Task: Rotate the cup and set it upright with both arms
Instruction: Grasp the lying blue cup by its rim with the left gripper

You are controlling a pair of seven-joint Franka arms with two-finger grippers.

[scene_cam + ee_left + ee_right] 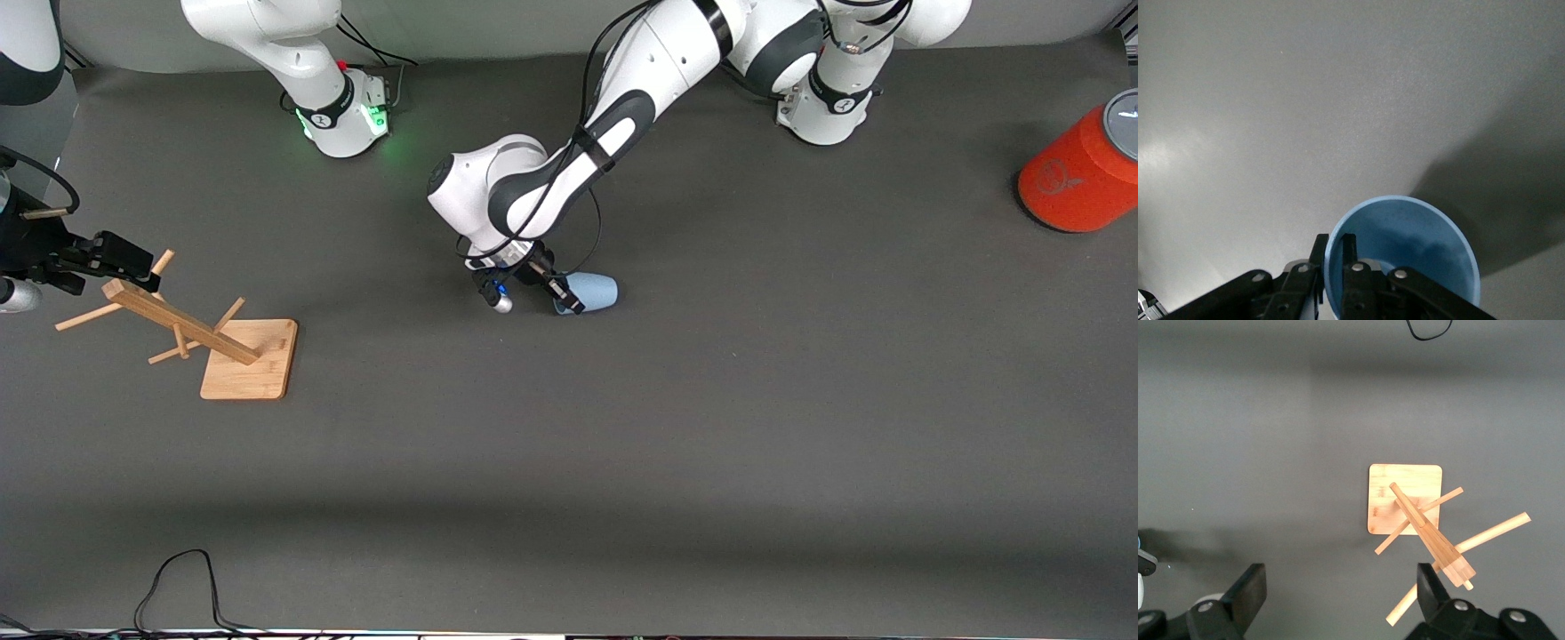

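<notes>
cup axis: we see the cup (590, 292) lying sideways on the counter (711, 427), mouth facing the left gripper (558, 293).
left fingers: closing on its rim, one inside.
right gripper (1341, 600): released, waiting over the wooden rack (191, 324).

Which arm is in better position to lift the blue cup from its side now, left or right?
Left. The left tool is already closing on the rim of the cup, one finger inside it. The right tool is open, waiting above the wooden rack.

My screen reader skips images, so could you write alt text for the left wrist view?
The left gripper is closing on the rim of a pale-blue cup, one finger inside and one outside, its open mouth toward the camera. Around it is bare grey table, with the cup's dark shadow alongside.
</notes>
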